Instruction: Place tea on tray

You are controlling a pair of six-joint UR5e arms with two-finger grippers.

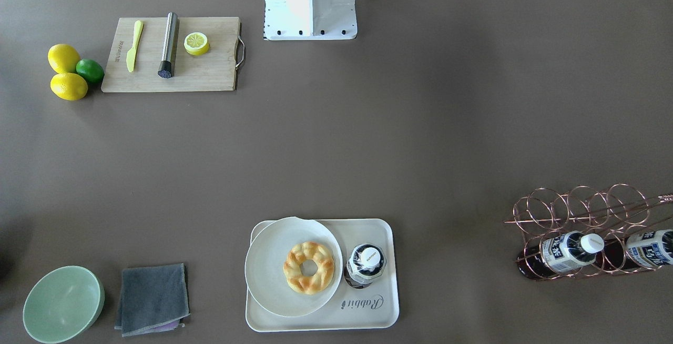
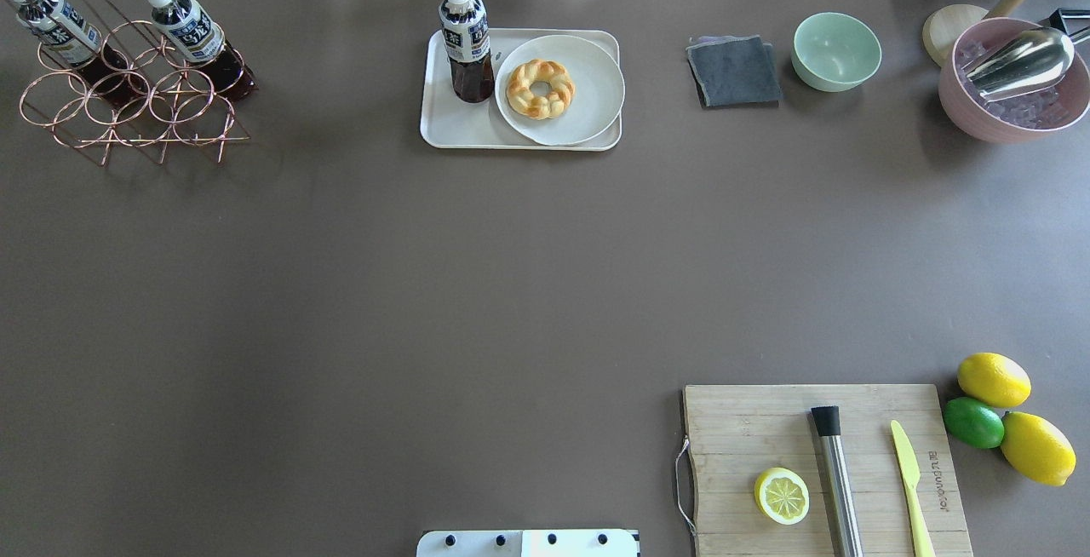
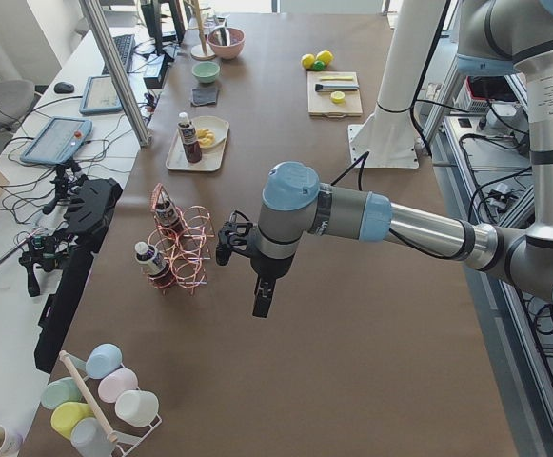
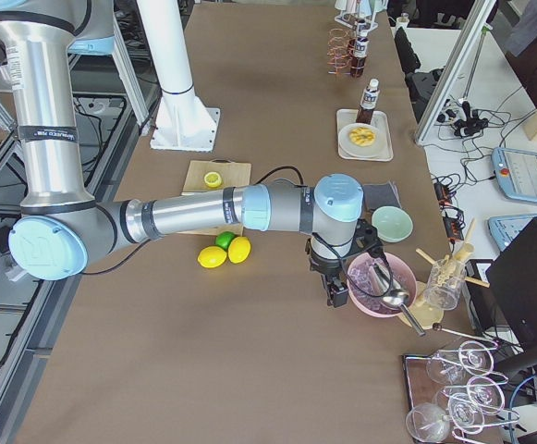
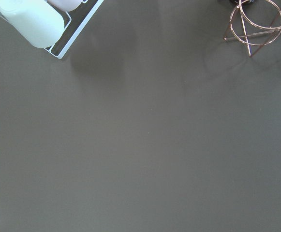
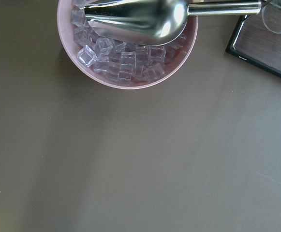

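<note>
A tea bottle (image 2: 467,42) with a white cap stands upright on the cream tray (image 2: 451,129), left of the plate; it also shows in the front view (image 1: 366,263) on the tray (image 1: 368,313). Two more tea bottles (image 2: 192,32) (image 2: 53,22) lie in the copper wire rack (image 2: 136,106). My left gripper (image 3: 262,305) hangs over bare table next to the rack, far from the tray. My right gripper (image 4: 337,294) hangs beside the pink ice bowl (image 4: 377,282). Both grippers show only in the side views, so I cannot tell if they are open or shut.
A round plate with a doughnut (image 2: 540,89) fills the tray's right part. A grey cloth (image 2: 734,71), a green bowl (image 2: 836,50) and an ice bowl with scoop (image 2: 1013,80) stand along the far edge. A cutting board (image 2: 826,472), lemons and a lime (image 2: 973,422) are near right.
</note>
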